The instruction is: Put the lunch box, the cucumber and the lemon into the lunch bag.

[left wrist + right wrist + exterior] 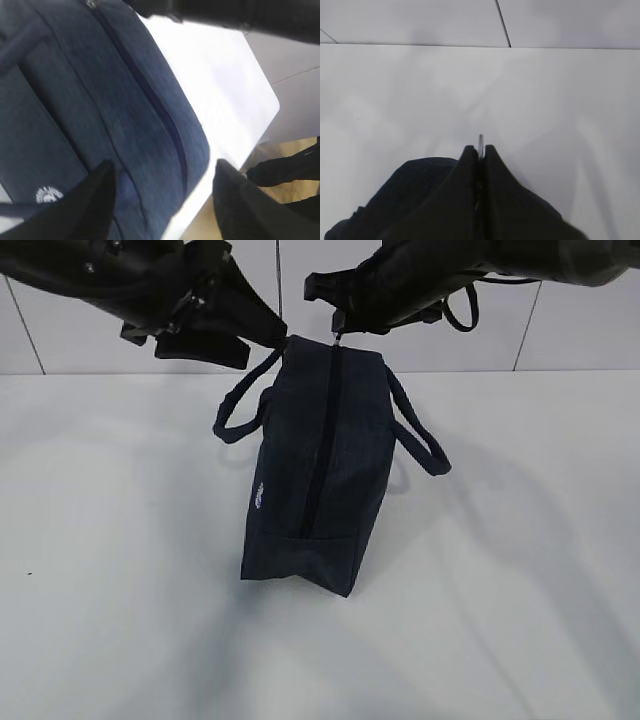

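Currently, from the exterior view, I log one boxy dark navy fabric lunch bag standing on the white table, its dark zipper line running along the top toward the camera. Two padded loop handles droop, one on each side. A small white round logo sits on the bag's left face. My left gripper meets the bag's far top corner from the left; my right gripper comes in from the right, at the far end of the zipper.

Left wrist view: navy fabric fills most of the picture, with the zipper line crossing it and the white logo low on the left. I see the two dark fingers spread wide, released, straddling the bag's end without gripping it.

Right wrist view: my fingers are pressed together, clenched on a thin metal zipper pull whose tip shows just above them. Navy fabric lies beneath, white table beyond.
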